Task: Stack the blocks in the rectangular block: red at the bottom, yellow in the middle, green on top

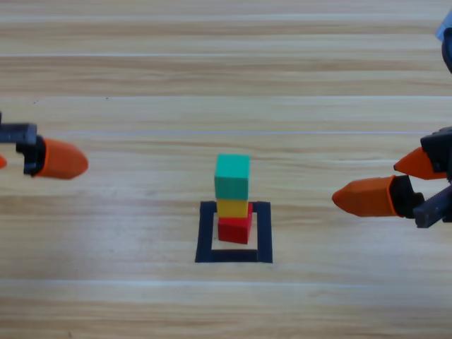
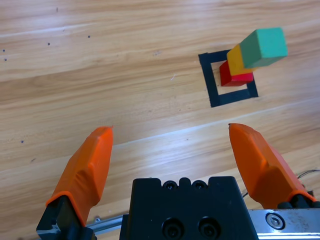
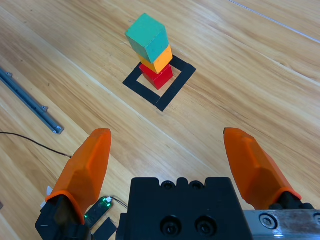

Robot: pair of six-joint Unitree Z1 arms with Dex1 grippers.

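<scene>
The three blocks stand stacked inside the rectangular block (image 1: 205, 233) of black tape. The red cube (image 1: 235, 229) is at the bottom, the yellow cube (image 1: 232, 207) in the middle, the green cube (image 1: 232, 176) on top. The same tower shows in the left wrist view, with red (image 2: 236, 76), yellow (image 2: 237, 58) and green (image 2: 265, 46), and in the right wrist view with green (image 3: 147, 37) uppermost. My left gripper (image 2: 170, 140) waits open at the left edge, far from the tower. My right gripper (image 1: 367, 182) stands open to the right of the tower, holding nothing.
Bare wooden table (image 1: 141, 70) surrounds the tape square. In the right wrist view a grey metal rail (image 3: 30, 102) and a thin black cable (image 3: 35, 142) lie at the left, away from the stack.
</scene>
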